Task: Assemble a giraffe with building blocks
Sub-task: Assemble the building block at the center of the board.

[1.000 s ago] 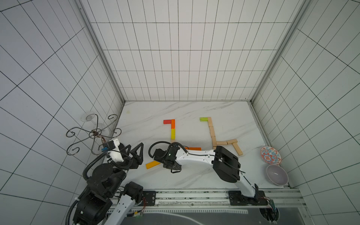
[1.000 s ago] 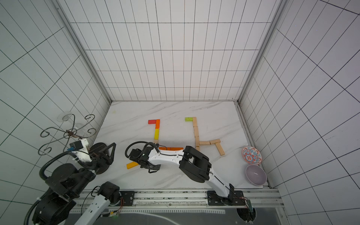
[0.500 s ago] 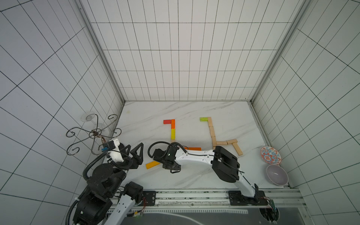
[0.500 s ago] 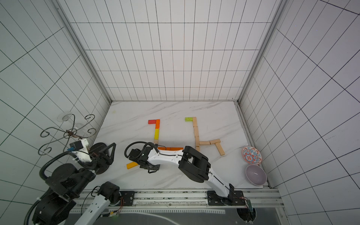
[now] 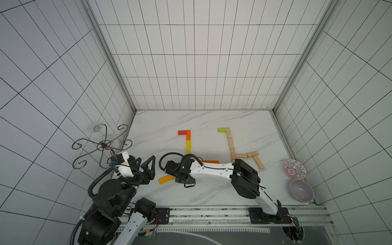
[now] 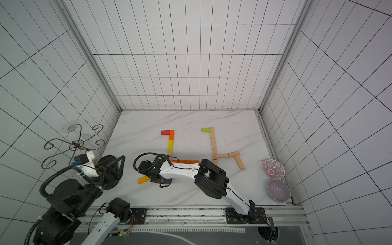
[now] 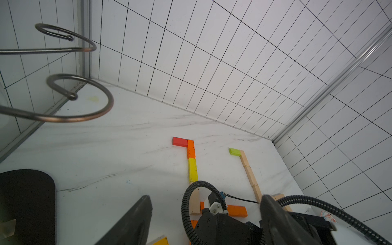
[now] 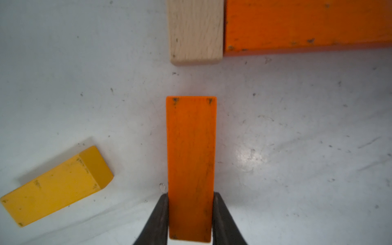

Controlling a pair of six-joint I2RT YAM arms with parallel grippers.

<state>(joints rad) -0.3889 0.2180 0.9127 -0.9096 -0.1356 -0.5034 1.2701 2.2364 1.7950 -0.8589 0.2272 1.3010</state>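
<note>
My right gripper (image 8: 191, 195) is shut on a small orange block (image 8: 191, 165), held just above the marble. Ahead of the held block lie a pale wooden block (image 8: 195, 31) and a long orange block (image 8: 307, 23). A loose amber block (image 8: 57, 186) lies beside them. In both top views the right wrist (image 5: 182, 176) hides the held block, next to the amber block (image 5: 166, 179). A red block (image 5: 182, 132), an orange one (image 5: 188, 134) and a yellow one (image 5: 188, 146) form a coloured neck. My left gripper (image 7: 205, 197) stands open and empty at the left edge.
A second figure of wooden blocks (image 5: 230, 141) with a green block (image 5: 221, 129) lies to the right. A patterned bowl (image 5: 294, 170) and a lilac bowl (image 5: 301, 190) sit by the right wall. A wire rack (image 5: 101, 146) stands at the left, close to the left arm.
</note>
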